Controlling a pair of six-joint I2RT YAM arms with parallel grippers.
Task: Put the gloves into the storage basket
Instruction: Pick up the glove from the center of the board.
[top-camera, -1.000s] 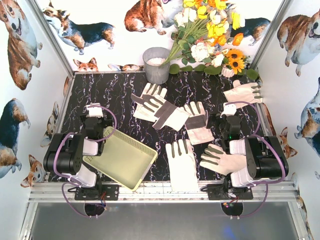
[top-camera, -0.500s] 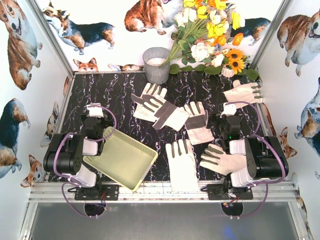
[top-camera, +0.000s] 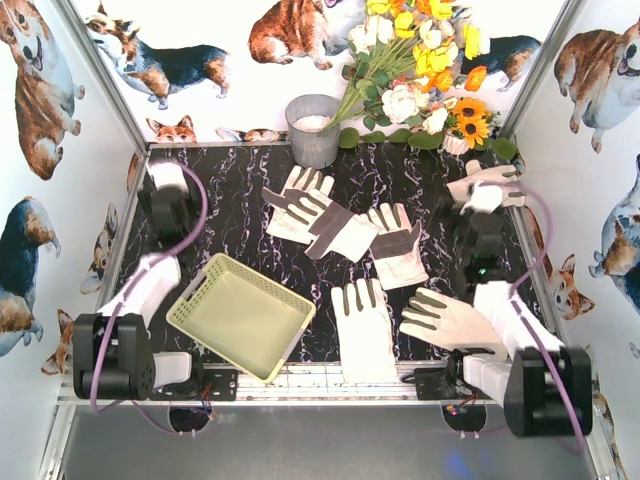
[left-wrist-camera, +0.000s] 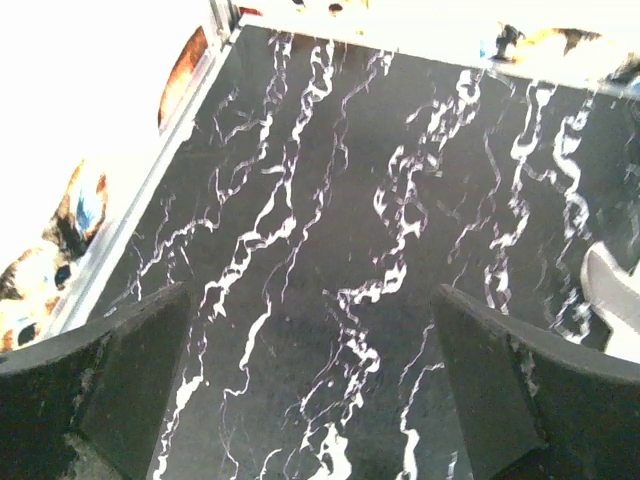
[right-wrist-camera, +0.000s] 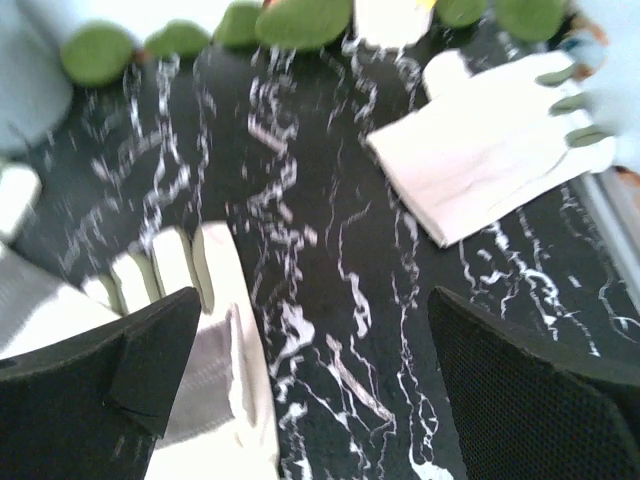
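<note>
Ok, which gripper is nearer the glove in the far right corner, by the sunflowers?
Right. The right gripper hovers beside that glove, which lies just ahead to its right; the left gripper is over the table at the far left.

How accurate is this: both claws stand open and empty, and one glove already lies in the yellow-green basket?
Wrong about the basket: the top view shows it empty, with the gloves all lying outside it. The left claw and right claw do stand open and empty.

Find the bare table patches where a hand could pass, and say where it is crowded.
Bare: far-left table, between bucket, basket and centre gloves; also the strip between those and the far-right glove. Crowded: centre and near right.
</note>
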